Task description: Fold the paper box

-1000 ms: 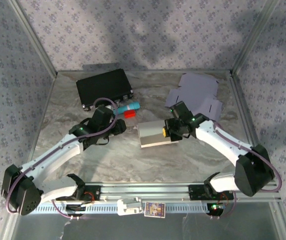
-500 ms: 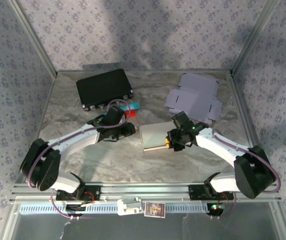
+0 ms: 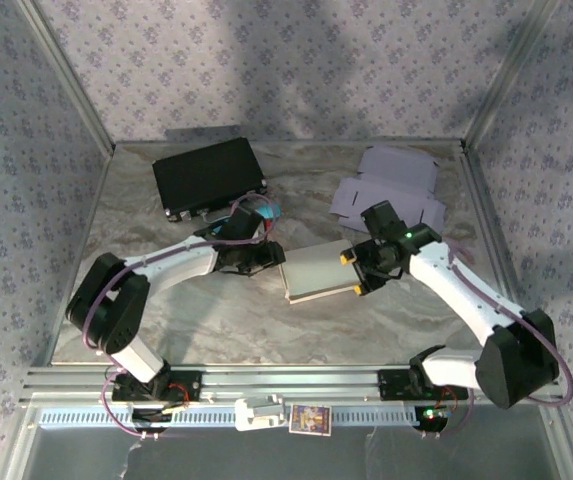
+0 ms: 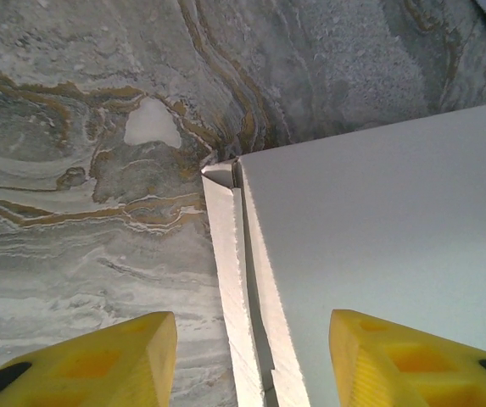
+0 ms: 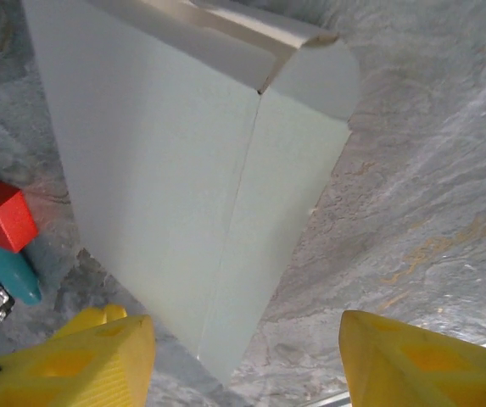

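Paper box: lies flat near the middle of the worktop, between the two arms, wide face up

- Material: smooth matte white card. Shape: shallow rectangular slab with crisp edges
- Left wrist view: one sharp corner, with a narrow side wall running along the top panel. A thin dark slit lies between wall and panel, and a small triangular tuck sits at the corner
- Right wrist view: a straight crease runs down the broad face. A rounded flap sits at the far end, with a duller, tan-tinted strip of card along that edge
- Worktop: grey marbled surface with tan and white veins and a slight sheen
- Left gripper: yellow fingers spread wide at the box's left edge, one on each side of the corner seam. Neither is seen touching the card, and nothing is held
- Right gripper: yellow fingers likewise apart at the box's right end, holding nothing
- Black case: rectangular, dark and hard-looking, at the far left
- Lavender card blank: unfolded, with tabs, flat at the far right
- Red block beside a teal piece, just beyond the box
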`<act>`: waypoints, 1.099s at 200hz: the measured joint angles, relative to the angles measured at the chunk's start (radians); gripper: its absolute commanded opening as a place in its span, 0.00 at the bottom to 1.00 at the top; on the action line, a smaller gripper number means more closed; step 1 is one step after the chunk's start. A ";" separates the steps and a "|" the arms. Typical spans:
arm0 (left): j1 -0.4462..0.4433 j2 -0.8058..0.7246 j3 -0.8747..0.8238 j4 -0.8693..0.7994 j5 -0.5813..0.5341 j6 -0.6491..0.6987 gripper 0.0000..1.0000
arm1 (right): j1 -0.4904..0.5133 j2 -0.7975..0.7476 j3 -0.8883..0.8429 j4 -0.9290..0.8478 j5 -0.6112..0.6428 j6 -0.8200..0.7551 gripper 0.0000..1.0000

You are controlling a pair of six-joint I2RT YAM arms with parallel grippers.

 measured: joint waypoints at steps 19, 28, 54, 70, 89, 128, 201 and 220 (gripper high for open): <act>-0.002 0.025 0.005 0.003 0.010 0.000 0.52 | -0.058 -0.026 0.000 -0.047 -0.014 -0.101 0.61; -0.002 0.035 0.008 0.001 0.016 0.000 0.51 | -0.089 -0.031 0.000 -0.064 -0.016 -0.149 0.60; -0.002 0.065 0.026 0.002 0.032 0.000 0.51 | -0.177 -0.023 0.005 -0.063 -0.025 -0.348 0.58; -0.003 0.079 0.035 0.003 0.039 0.002 0.51 | -0.214 0.027 0.048 -0.056 -0.021 -0.513 0.58; -0.006 0.085 0.035 0.003 0.048 0.003 0.51 | -0.223 0.121 0.113 -0.031 -0.016 -0.701 0.57; -0.008 0.092 0.035 0.011 0.066 0.002 0.49 | -0.227 0.298 0.157 0.002 -0.023 -0.975 0.55; -0.029 0.114 0.035 0.037 0.080 -0.001 0.43 | -0.208 0.455 0.184 0.025 -0.034 -1.162 0.48; -0.035 0.114 0.035 0.037 0.080 -0.001 0.43 | -0.208 0.459 0.177 0.042 -0.039 -1.173 0.42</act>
